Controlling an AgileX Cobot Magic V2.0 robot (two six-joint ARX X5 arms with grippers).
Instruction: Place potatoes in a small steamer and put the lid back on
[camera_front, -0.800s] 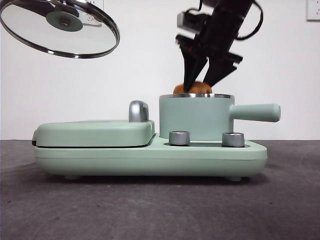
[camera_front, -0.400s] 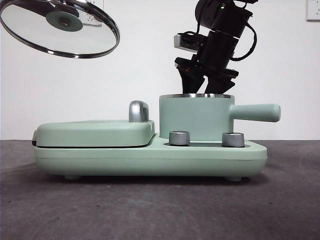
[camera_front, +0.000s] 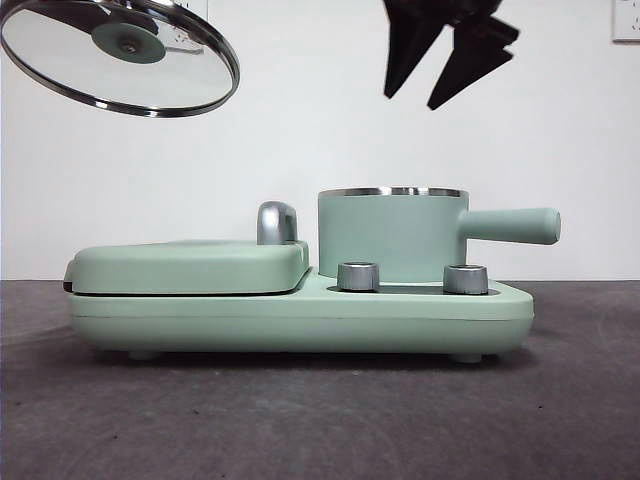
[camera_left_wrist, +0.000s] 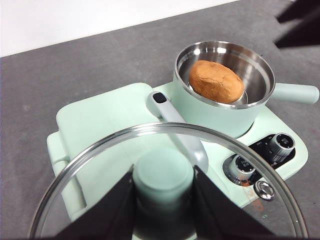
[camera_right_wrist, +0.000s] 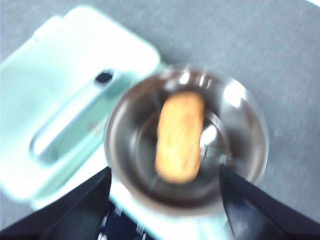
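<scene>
Potato: the potato (camera_left_wrist: 216, 81) lay inside the small steamer (camera_front: 392, 236), on its side, its long axis flat across the steel bowl.
Steamer: upright on the mint cooker base (camera_front: 300, 315), its side handle pointing away from the griddle cover (camera_front: 190, 266).
My right claw (camera_front: 436, 78): released, jaws spread, empty, high above the steamer.
My left claw (camera_left_wrist: 163, 192): clenched on the knob of the lid (camera_front: 120, 55), held aloft and tilted, off to the griddle side.
Counter (camera_front: 300, 420): dark grey, matte.
Room: plain white wall behind.

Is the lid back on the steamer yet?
No, the left gripper holds the lid by its knob, off the open steamer.
</scene>
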